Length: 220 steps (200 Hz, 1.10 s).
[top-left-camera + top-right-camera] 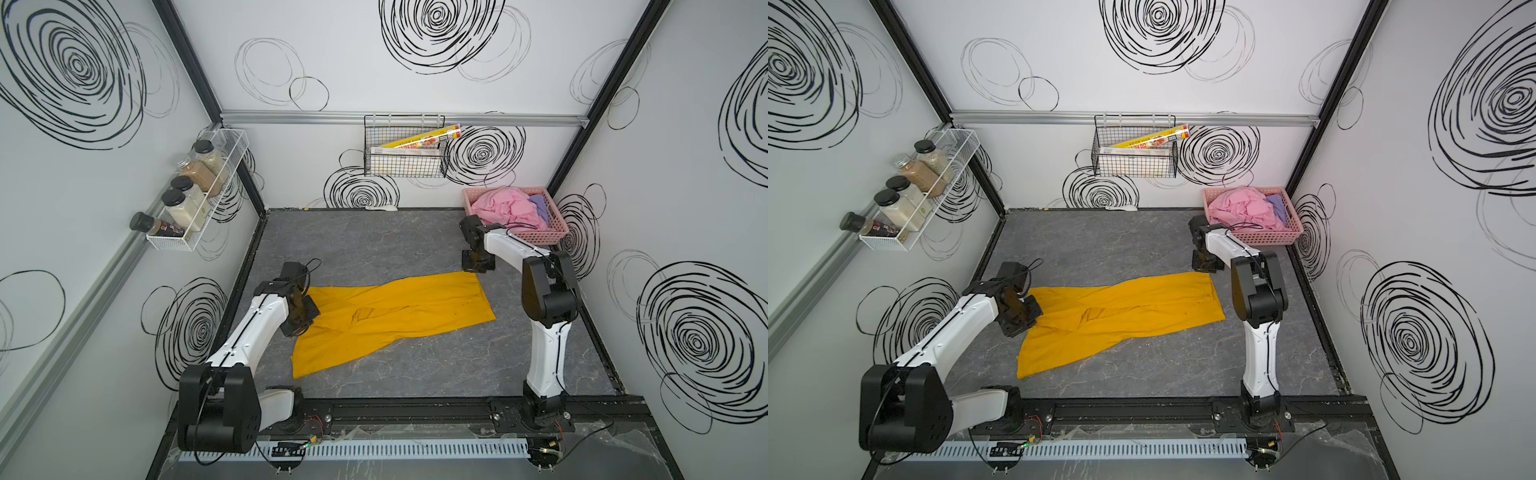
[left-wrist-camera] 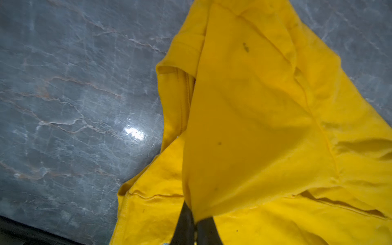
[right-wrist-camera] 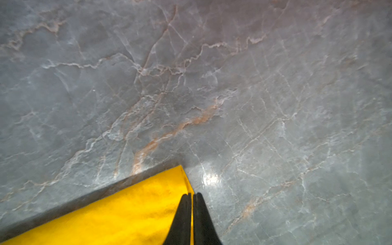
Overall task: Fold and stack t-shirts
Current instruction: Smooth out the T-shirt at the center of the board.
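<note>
The mustard-yellow t-shirt (image 1: 395, 316) lies on the middle of the grey tabletop (image 1: 374, 245) as a long, narrowed band that runs from near left to far right. Its near left end flares wider and its far right end is cut square. The cloth is soft matte cotton, creased along its length, with a small pucker near the middle. The left wrist view shows stitched hems, overlapping layers and a few small dark specks. The left gripper (image 2: 194, 212) pinches a tented peak of this fabric at the shirt's left end, its black jaws closed tight on the cloth. The right gripper (image 3: 192, 194) has its tapered jaws nearly together on the far right corner, a thin yellow edge caught between them. The tabletop is glossy, marble-patterned, veined in white and rust. In the far right corner stands a pink basket (image 1: 536, 237) of perforated plastic that holds the crumpled light pink t-shirt (image 1: 503, 208) and the lavender t-shirt (image 1: 540, 205). On the far wall a black wire basket (image 1: 405, 166) carries a long yellow and red box (image 1: 424, 139) whose print is too small to read. On the left wall a white wire rack (image 1: 199, 199) holds black-lidded jars (image 1: 183, 208).
</note>
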Each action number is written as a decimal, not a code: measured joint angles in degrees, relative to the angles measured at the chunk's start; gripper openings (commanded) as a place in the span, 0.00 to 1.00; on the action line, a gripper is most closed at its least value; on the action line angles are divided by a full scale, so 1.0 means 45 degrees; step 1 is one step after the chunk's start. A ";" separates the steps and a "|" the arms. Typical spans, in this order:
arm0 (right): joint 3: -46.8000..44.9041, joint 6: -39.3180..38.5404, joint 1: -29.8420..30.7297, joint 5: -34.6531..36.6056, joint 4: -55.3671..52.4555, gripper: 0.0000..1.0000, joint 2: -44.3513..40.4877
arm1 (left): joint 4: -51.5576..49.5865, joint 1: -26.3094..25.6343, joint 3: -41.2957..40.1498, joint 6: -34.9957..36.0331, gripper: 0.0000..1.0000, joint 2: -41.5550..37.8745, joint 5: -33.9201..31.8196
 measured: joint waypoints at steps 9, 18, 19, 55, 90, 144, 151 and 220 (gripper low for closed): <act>0.0000 0.0000 0.0000 -0.0053 0.0000 0.09 0.0000 | 0.0000 -0.0073 -0.0005 0.0068 0.18 0.0039 0.0180; 0.0000 -0.0005 0.0000 -0.0131 -0.0005 0.09 0.0000 | 0.0010 -0.0141 -0.0034 0.0219 0.39 0.0165 0.0398; 0.0000 -0.0005 0.0000 -0.0146 -0.0005 0.09 0.0000 | 0.0010 -0.0146 -0.0034 0.0209 0.41 0.0170 0.0403; 0.0000 -0.0024 0.0000 -0.0316 -0.0005 0.10 0.0000 | -0.0369 -0.0092 -0.0078 0.0350 0.51 0.1515 0.0510; -0.0005 -0.0034 0.0005 -0.0379 0.0005 0.10 0.0000 | -0.0583 0.0253 0.0350 0.0238 0.50 0.0510 -0.0073; 0.0087 -0.0248 0.0690 -0.0461 -0.0034 0.11 -0.0005 | -0.0243 0.0253 0.1302 0.0029 0.50 0.0068 -0.0272; 0.0180 -0.0296 0.0889 -0.0510 -0.0063 0.10 -0.0005 | -0.0223 0.0272 0.1292 -0.0034 0.50 0.0068 -0.0272; 0.0670 -0.0889 0.3803 -0.2045 -0.0019 0.13 -0.0287 | 0.2837 0.0525 0.1141 -0.0748 0.49 0.2890 0.0466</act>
